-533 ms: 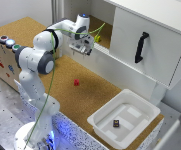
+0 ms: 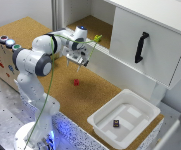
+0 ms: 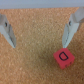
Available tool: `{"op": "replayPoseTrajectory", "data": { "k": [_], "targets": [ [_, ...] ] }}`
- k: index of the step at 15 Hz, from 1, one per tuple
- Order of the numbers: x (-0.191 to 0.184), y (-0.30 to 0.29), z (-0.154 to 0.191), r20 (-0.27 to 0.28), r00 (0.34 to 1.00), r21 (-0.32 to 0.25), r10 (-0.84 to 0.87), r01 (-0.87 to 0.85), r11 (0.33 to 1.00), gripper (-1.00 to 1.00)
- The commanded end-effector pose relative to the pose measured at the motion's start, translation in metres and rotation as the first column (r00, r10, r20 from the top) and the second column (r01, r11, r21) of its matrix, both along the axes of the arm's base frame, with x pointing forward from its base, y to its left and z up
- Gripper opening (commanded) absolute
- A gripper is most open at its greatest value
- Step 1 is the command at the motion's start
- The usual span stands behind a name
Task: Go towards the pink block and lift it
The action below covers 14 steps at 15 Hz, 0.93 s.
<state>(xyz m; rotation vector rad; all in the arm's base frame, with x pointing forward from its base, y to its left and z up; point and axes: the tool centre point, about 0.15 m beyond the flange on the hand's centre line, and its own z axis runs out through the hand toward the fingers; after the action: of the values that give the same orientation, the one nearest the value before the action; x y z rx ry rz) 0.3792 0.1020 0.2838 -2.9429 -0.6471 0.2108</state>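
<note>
Exterior view: pink block (image 2: pixel 76 82) untouched on cork worktop (image 2: pixel 30 30), gripper (image 2: pixel 77 62) poised above, approach underway, lift undone. Wrist view: fingers (image 3: pixel 71 31) spread wide, grasping nothing; block beneath one fingertip, not between them.

I read the pink block (image 3: pixel 63 56) as reddish-pink with a dark letter-like mark on its face, on speckled tan cork board (image 2: pixel 97 90), the tray (image 2: pixel 102 120) white holding a small dark block (image 2: pixel 116 123), cabinet door (image 2: pixel 145 42) white with black handle (image 2: pixel 141 47).
</note>
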Motion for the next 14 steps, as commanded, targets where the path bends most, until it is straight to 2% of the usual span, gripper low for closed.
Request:
{"op": "replayPoseTrajectory", "data": {
  "k": [1,7,9,14],
  "targets": [
    [0.003,-0.02,-0.028,0.012,0.987,0.085,0.16,-0.16,0.983,1.0],
    [0.012,-0.021,-0.062,-0.018,0.941,0.075,0.339,-0.337,0.938,1.0],
    [0.019,-0.02,-0.072,0.002,0.931,0.077,0.365,-0.364,0.928,1.0],
    [0.039,-0.029,-0.073,0.076,0.934,0.031,0.349,-0.352,0.936,1.0]
  ]
}}
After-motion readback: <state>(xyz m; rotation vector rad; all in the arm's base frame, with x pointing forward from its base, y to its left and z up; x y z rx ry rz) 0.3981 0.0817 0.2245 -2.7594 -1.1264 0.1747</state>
